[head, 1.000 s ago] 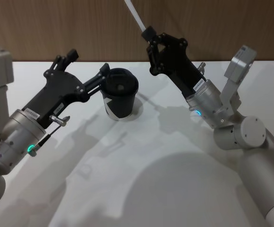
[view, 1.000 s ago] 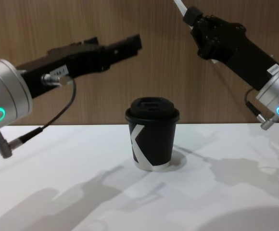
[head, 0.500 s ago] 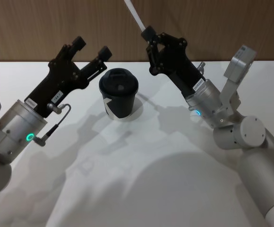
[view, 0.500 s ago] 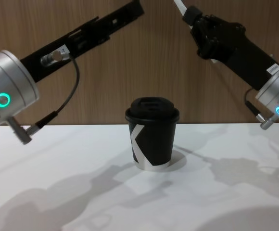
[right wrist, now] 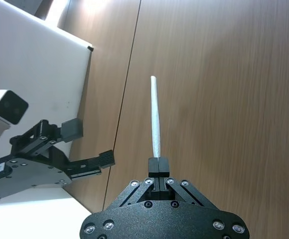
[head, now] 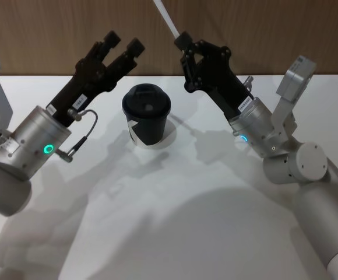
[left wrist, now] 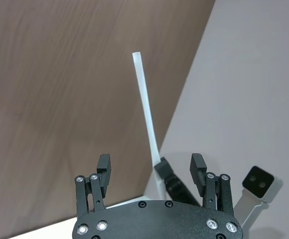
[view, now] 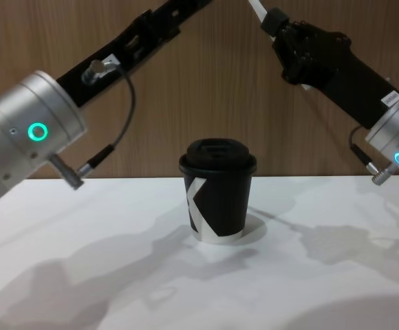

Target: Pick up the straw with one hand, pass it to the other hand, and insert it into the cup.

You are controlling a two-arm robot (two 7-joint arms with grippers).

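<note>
The black cup (head: 146,115) with its dome lid stands upright on the white table (head: 175,221), also seen from the side as the cup (view: 218,192). Above and to the right of it, my right gripper (head: 182,41) is shut on the lower end of the white straw (head: 164,16), which points up and away. The right wrist view shows the straw (right wrist: 156,117) rising straight out of the shut right gripper (right wrist: 158,164). My left gripper (head: 122,45) is open, raised above the cup's left side, a short way left of the straw. In the left wrist view the straw (left wrist: 145,109) stands beyond the open left gripper (left wrist: 151,164).
A brown wood-grain wall (head: 262,29) runs behind the table. Both forearms slant over the table on either side of the cup. The left arm (view: 117,58) runs up out of the chest view's top edge.
My left gripper has lifted from beside the cup's rim and swung up and right toward the straw, staying open. The right gripper, straw and cup have not moved.
</note>
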